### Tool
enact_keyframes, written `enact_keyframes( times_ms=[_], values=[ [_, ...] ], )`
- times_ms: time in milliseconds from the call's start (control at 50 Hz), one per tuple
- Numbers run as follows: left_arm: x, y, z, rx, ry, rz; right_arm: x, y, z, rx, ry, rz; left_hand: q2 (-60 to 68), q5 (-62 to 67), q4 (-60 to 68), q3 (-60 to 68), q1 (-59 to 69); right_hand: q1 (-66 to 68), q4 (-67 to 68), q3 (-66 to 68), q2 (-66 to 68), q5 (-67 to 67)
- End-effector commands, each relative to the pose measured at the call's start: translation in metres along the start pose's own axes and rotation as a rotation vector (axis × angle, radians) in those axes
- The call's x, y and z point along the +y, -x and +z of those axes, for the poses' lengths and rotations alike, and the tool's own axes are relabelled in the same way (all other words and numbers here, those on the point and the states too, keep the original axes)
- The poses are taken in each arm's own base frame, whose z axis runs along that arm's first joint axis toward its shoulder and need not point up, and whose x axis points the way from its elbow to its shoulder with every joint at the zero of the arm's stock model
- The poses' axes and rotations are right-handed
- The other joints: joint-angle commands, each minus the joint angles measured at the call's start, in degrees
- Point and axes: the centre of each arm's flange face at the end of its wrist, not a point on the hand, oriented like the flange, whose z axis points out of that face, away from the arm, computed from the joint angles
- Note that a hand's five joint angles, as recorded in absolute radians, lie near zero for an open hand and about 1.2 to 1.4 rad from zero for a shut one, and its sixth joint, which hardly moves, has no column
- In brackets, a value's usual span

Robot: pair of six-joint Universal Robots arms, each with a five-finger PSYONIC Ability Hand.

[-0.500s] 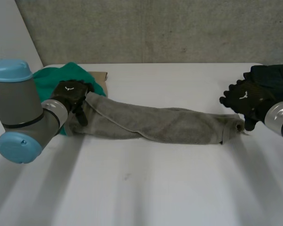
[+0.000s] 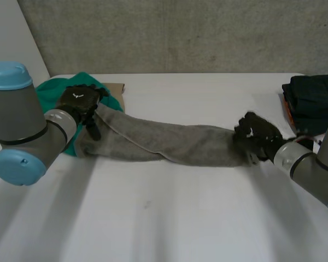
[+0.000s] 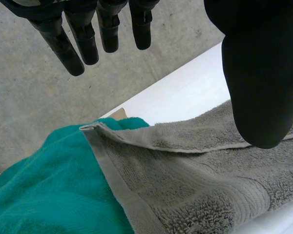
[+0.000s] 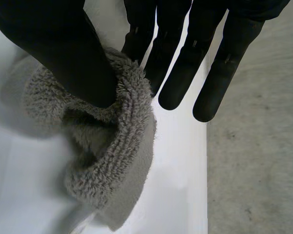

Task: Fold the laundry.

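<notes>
A grey towel (image 2: 164, 143) lies bunched into a long band across the white table (image 2: 169, 218). My left hand (image 2: 79, 101) is at its left end, over the towel's hemmed corner (image 3: 100, 134), open, with fingers (image 3: 83, 34) straight and the thumb spread apart from them. Under my left hand's palm the grey towel (image 3: 195, 180) overlaps a green towel (image 3: 44, 185). My right hand (image 2: 257, 136) is at the band's right end. There the thumb (image 4: 63, 48) pinches a fold of the grey towel (image 4: 117, 146) against the fingers.
The green towel (image 2: 54, 90) lies crumpled at the back left, beside a flat brown piece (image 2: 116, 87). A pile of dark folded clothes (image 2: 311, 101) sits at the back right, close to my right arm. Bare table stretches in front of the towel.
My right hand has moved left and nearer, carrying the towel's right end with it, so the band is shorter. My left hand has shifted slightly back.
</notes>
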Motion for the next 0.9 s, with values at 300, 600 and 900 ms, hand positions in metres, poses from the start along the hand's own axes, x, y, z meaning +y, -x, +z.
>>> enact_keyframes(
  times_ms=[300, 600, 900],
  values=[
    [0.003, -0.013, 0.053, 0.037, -0.056, 0.163, -0.118, -0.17, -0.088, 0.21, -0.214, 0.881, -1.9, -2.8, -1.8, -2.8, -3.0, 16.1, 11.7, 12.2, 12.9, 13.6],
    [0.039, -0.081, 0.07, 0.228, 0.033, 0.339, -0.123, -0.205, -0.091, 0.271, -0.338, 1.216, 27.9, 27.1, 28.0, 27.1, 26.8, 16.1, 11.7, 12.2, 12.9, 13.6],
    [0.006, -0.065, 0.051, 0.145, 0.065, 0.391, -0.121, -0.216, -0.076, 0.327, -0.341, 1.265, -1.9, -2.8, -1.8, -2.8, -3.0, 16.1, 11.7, 12.2, 12.9, 13.6]
  ],
)
